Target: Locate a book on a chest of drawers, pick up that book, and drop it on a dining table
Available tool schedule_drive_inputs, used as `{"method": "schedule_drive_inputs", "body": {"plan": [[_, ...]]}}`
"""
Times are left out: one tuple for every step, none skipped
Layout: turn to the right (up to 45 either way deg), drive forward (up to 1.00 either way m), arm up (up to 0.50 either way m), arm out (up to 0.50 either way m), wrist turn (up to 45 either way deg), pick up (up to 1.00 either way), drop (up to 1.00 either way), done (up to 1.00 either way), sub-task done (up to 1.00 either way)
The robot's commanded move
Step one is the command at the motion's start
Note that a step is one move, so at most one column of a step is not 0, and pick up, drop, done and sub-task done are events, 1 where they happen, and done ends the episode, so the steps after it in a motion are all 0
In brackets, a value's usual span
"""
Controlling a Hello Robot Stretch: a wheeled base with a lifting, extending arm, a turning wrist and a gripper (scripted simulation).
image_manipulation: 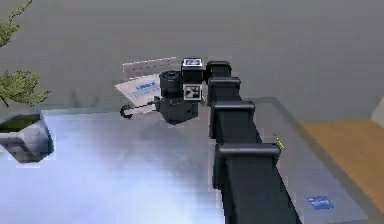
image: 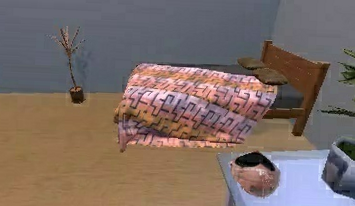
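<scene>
At the arm side view's bottom edge, the dark arm bar [image_manipulation: 245,160] is seen reaching out over a glossy grey top [image_manipulation: 120,175]. A white pot [image_manipulation: 28,138] with a green plant [image_manipulation: 14,85] is set at that top's left side. At the bar's far end the marker squares [image_manipulation: 192,66] are seen, and left of them the gripper [image_manipulation: 133,107]. Its state cannot be told. A pale flat thing, taken for the book [image_manipulation: 138,90], shows above the top's far edge, right at the gripper. Whether it is held, touched or only beside cannot be told. At the right, wood floor [image_manipulation: 350,140] is seen, with grey wall [image_manipulation: 280,40] behind.

In the forward view, a pale tabletop corner [image: 291,201] is nearest, bottom right, carrying a brownish bowl [image: 252,174] and a white planter [image: 345,163]. Beyond it a bed [image: 195,107] is seen under a pink patterned blanket, its wooden headboard [image: 292,76] at the right. A potted bare twig [image: 72,61] stands by the far wall, left of the bed.
</scene>
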Motion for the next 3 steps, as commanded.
{"method": "schedule_drive_inputs", "body": {"plan": [[-45.0,0.00,0.00,0.00,0.0,0.00,0.00,0.00,0.00],[-42.0,0.00,0.00,0.00,0.0,0.00,0.00,0.00,0.00],[45.0,0.00,0.00,0.00,0.0,0.00,0.00,0.00,0.00]]}}
